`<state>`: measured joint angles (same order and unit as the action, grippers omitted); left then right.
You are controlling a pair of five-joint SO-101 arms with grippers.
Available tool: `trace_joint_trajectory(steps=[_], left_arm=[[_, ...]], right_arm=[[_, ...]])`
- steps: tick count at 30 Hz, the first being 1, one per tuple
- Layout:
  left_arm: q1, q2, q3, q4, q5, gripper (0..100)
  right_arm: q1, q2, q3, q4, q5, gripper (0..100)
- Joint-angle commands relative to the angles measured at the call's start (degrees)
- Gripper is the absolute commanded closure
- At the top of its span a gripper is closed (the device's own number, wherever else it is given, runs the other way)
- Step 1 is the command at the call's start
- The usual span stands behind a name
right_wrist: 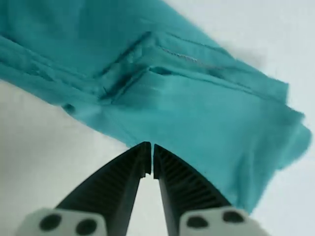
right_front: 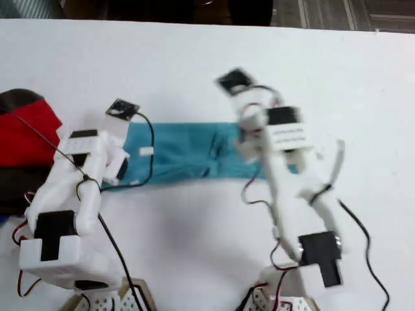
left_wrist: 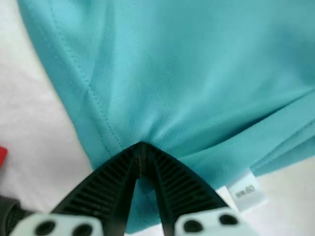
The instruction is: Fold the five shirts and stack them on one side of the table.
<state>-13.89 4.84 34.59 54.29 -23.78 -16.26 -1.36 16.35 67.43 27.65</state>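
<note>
White table [right_front: 194, 52] carries a teal shirt [right_front: 181, 152], folded into a long strip between the two arms. The left gripper [left_wrist: 140, 150] is closed, pinching puckered cloth at one end. The right gripper [right_wrist: 150, 150] is closed too, its tips at the shirt's near edge; whether cloth is caught cannot be told. A red shirt [right_front: 32, 129] lies at the table's side, beside the left arm.

We found the shirt [right_front: 188, 152] lying across the middle of the desk [right_front: 194, 52], the left pincer [left_wrist: 140, 151] on its left end, the right pincer [right_wrist: 149, 150] at its right end, and a pile of clothes [right_front: 29, 129] at the desk's left edge.
</note>
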Motion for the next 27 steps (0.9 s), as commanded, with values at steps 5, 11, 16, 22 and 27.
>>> trace_joint_trajectory(steps=[5,11,16,22,27], left_arm=[[-0.97,0.18,-0.04,-1.14,0.44,97],[-0.97,0.18,-0.04,-1.14,0.44,97],[-0.97,0.18,-0.04,-1.14,0.44,97],[-0.97,0.18,-0.04,-1.14,0.44,97],[-0.97,0.18,-0.04,-1.14,0.44,97]], right_arm=[[-6.55,10.24,-0.62,-9.10,-2.20,97.9],[-10.68,11.12,-6.15,-7.43,-2.20,97.9],[-11.65,14.02,-7.74,-7.60,-2.20,97.9],[-10.68,20.18,-7.74,-4.97,-2.20,97.9],[-10.95,19.21,-7.82,0.04,-1.85,97.9]])
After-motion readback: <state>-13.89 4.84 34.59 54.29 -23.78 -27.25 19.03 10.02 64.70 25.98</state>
